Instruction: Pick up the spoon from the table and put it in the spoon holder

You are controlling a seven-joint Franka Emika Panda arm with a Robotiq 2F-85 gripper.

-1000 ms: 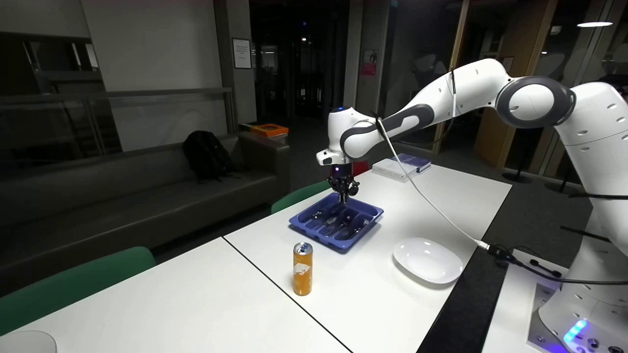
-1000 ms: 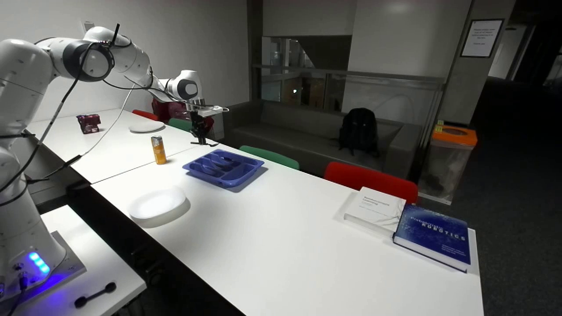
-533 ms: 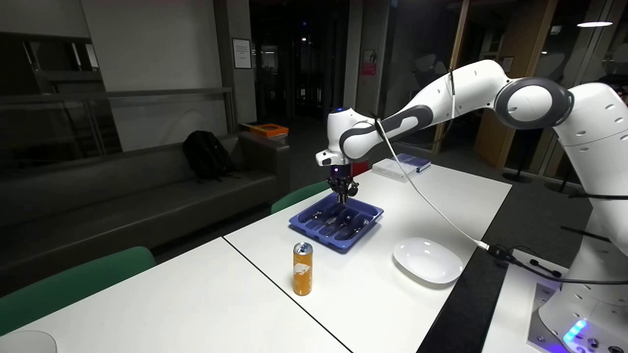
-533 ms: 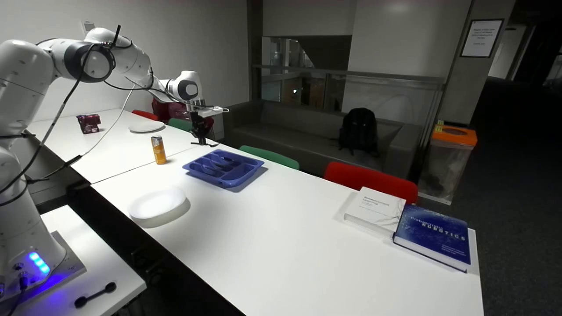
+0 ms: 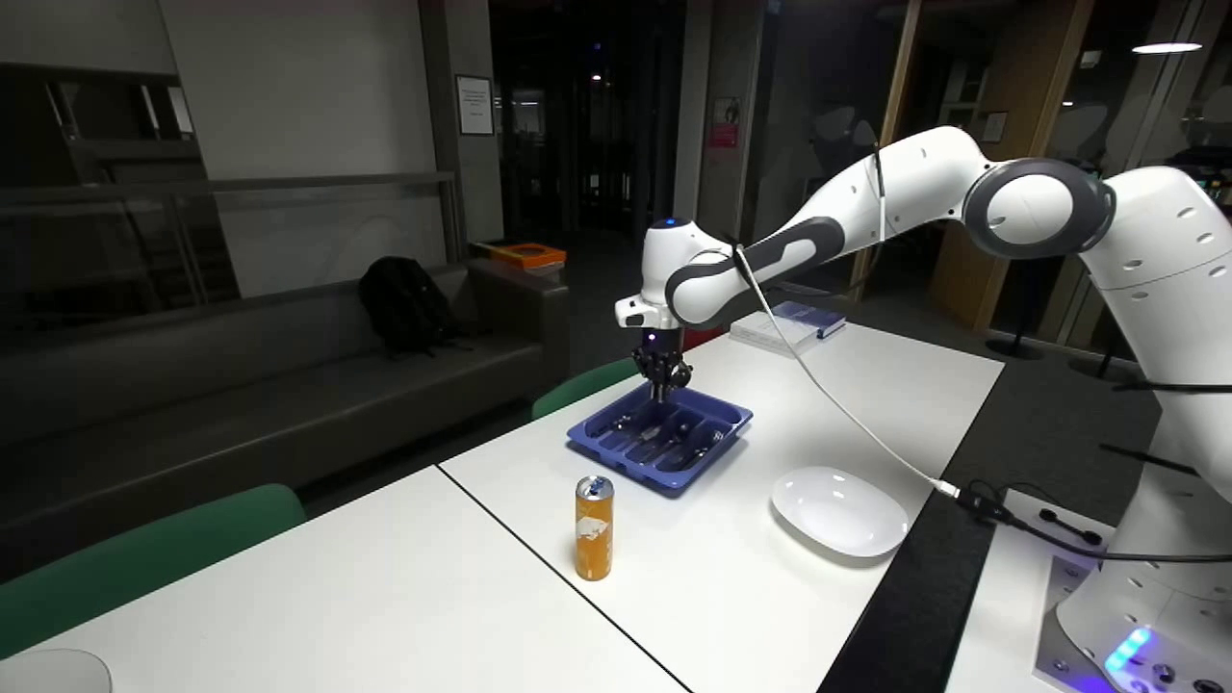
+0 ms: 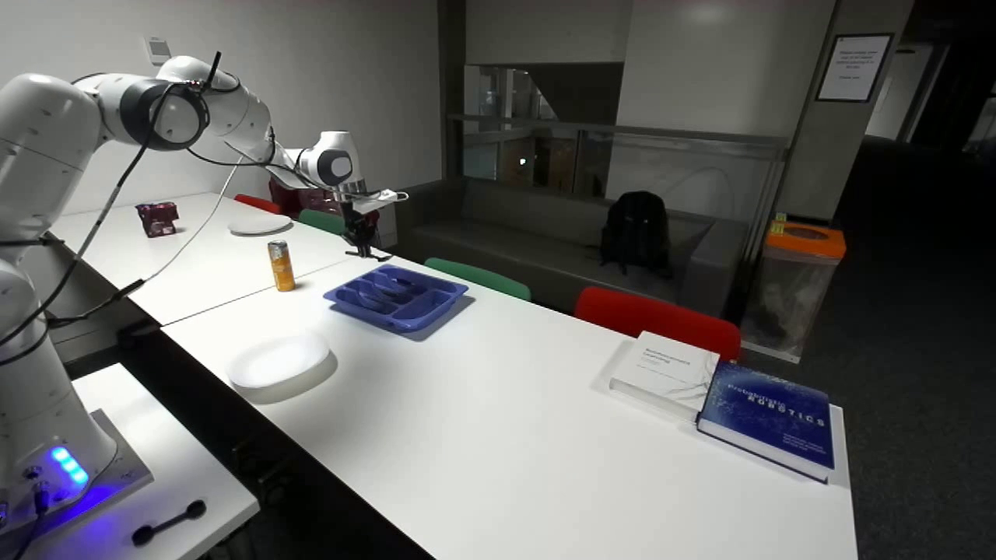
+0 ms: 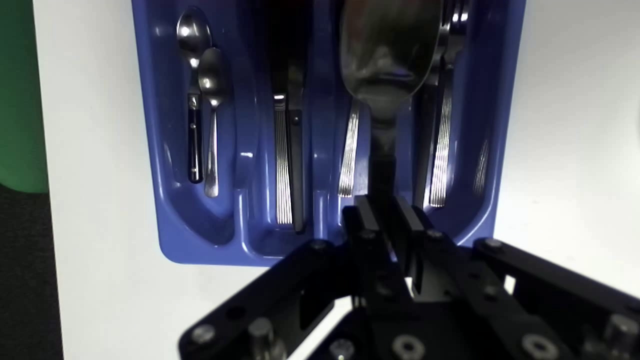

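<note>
Dark-handled metal spoon and robot arm had shifted slightly since the earlier frame. Jaws clasped the spoon's handle above the blue cutlery tray; placing seemed underway, next calling for alignment over the compartment holding two spoons, lowering, then release.

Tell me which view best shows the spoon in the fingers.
The wrist view: the spoon is close up, handle between the fingers. In an exterior view it seems a thin dark sliver; in an exterior view, indistinct against the tray.
</note>
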